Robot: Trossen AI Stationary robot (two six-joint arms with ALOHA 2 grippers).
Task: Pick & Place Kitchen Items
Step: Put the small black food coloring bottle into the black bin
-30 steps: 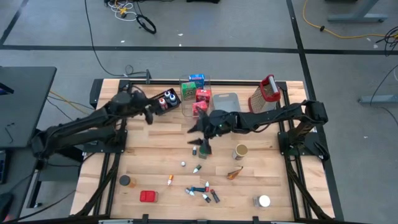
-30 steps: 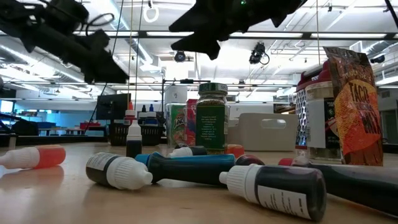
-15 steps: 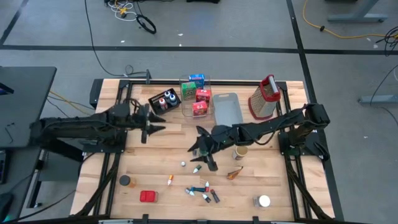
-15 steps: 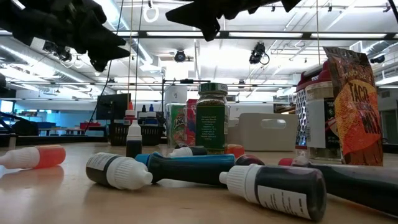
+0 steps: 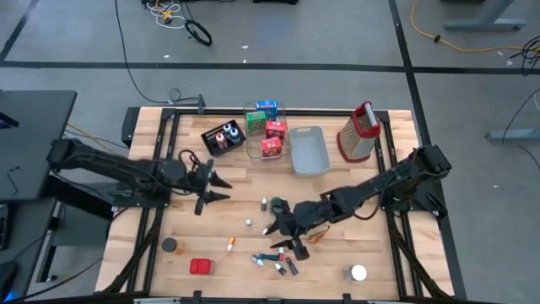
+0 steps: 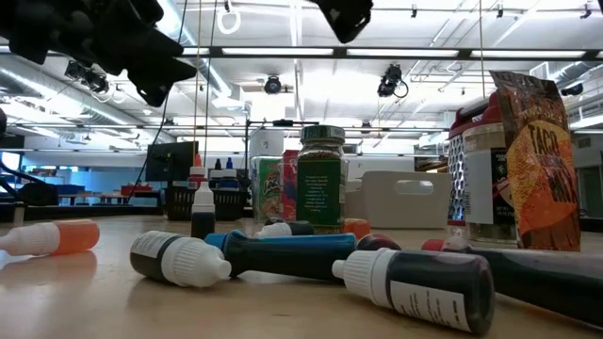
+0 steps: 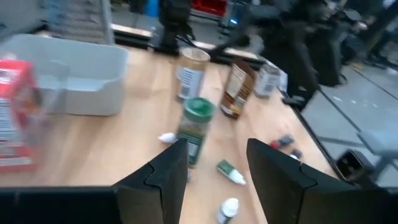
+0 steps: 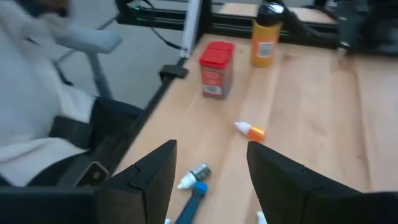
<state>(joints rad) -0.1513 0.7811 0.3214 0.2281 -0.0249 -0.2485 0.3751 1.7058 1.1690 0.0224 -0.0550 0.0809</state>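
1. On the left, the left pincer hangs over the table at mid-depth, fingers parted, gripping nothing (bare wood under it).
2. Near-left corner: a small dark-lidded jar and a red box sit side by side, an orange-tipped bottle just right of them.
3. Far centre: a black tray of bottles, then a clear bin stacked with coloured boxes, then the grey-blue tray.
4. Centre: the right pincer hovers high, jaws apart and empty, above the cluster of little bottles near the front edge.
5. Behind it, a green-capped spice jar stands upright.
6. Far right, the grater; near right, a white-lidded can.
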